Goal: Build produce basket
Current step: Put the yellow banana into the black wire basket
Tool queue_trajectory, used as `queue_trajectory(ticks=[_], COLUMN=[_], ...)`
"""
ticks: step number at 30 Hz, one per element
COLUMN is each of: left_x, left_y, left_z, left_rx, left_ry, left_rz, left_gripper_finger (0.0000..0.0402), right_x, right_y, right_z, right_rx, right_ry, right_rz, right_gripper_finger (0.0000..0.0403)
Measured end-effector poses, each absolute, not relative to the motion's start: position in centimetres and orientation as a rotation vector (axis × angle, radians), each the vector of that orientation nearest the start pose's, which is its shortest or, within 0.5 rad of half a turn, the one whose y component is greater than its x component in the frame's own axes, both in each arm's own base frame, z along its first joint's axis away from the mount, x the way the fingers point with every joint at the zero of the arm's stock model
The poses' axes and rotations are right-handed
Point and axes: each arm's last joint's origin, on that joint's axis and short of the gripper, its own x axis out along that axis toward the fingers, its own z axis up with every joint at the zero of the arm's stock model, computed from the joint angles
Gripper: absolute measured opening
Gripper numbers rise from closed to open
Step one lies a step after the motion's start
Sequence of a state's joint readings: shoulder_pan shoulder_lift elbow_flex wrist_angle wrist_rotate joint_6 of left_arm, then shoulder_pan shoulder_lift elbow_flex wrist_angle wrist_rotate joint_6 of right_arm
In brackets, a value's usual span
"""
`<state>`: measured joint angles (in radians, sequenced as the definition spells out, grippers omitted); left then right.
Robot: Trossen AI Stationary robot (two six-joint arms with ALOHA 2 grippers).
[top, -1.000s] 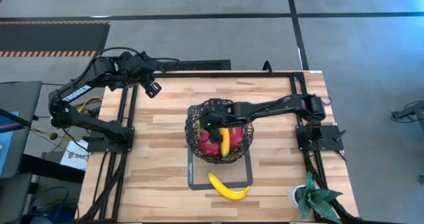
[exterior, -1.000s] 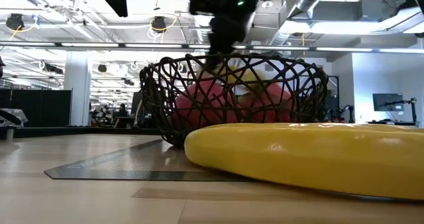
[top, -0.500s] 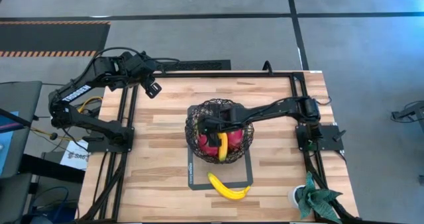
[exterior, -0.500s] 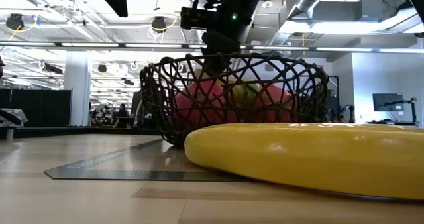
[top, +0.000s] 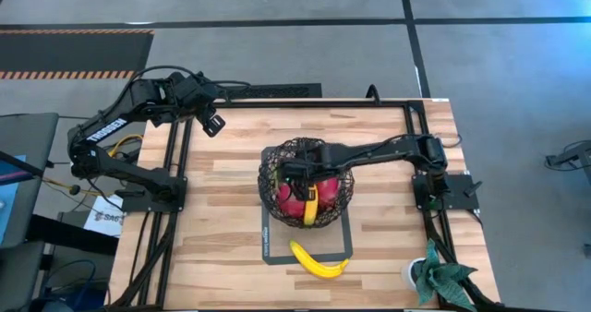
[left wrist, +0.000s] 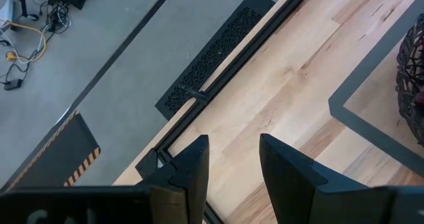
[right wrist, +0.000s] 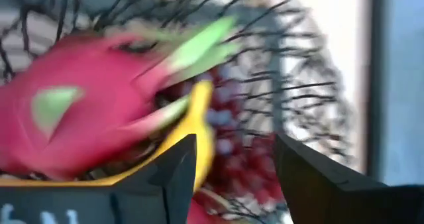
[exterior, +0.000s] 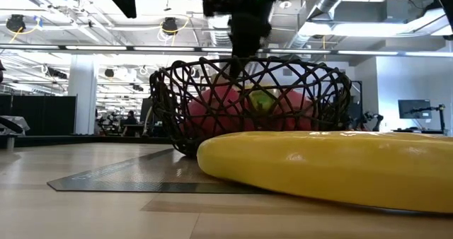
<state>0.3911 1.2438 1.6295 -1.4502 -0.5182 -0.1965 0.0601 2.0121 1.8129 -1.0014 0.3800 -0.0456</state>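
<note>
The dark wire basket (top: 269,177) stands on a grey mat at mid-table. It holds a pink-red dragon fruit (right wrist: 79,118), a yellow banana (top: 311,207) leaning against that fruit, and dark red grapes (right wrist: 233,132). My right gripper (top: 295,172) hovers open just above the basket's middle, its fingers over the banana (right wrist: 199,118). A second banana (top: 319,261) lies on the mat's near edge. At the table's far left corner, my left gripper (top: 214,123) hangs open with nothing between its fingers.
A green potted plant (top: 439,280) stands at the near right corner. Bare wood lies left and right of the basket. In the low view the near banana (exterior: 333,170) fills the foreground in front of the basket (exterior: 170,105).
My right gripper dipped into the basket with the banana, let it go and rose a little. The banana has settled lower among the fruit and stays there.
</note>
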Motion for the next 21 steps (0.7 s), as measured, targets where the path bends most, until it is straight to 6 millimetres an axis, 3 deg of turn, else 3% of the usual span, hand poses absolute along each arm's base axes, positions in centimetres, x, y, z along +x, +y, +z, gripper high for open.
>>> queue_trajectory(ticks=[7, 12, 17, 21], left_x=[16.5, 16.5, 16.5, 16.5], left_y=[8.4, 8.3, 8.3, 8.3], left_z=[42.0, 42.0, 42.0, 42.0], left_rx=[-0.082, -0.061, -0.021, 0.02], left_ry=[1.018, 1.035, 1.056, 1.077], left_rz=[0.916, 0.903, 0.878, 0.851], left_gripper_finger=[0.0122, 0.0122, 0.0122, 0.0122], right_x=[40.9, 38.4, 37.2, 36.2], right_y=[1.1, 1.9, 4.5, 7.7], right_z=[32.7, 36.3, 37.5, 38.1], right_rx=[-0.235, -0.066, 0.251, 0.379], right_ry=[1.156, 1.216, 1.222, 1.21], right_rz=[-0.358, -0.412, -0.372, -0.379], right_gripper_finger=[0.0223, 0.0213, 0.0207, 0.0208])
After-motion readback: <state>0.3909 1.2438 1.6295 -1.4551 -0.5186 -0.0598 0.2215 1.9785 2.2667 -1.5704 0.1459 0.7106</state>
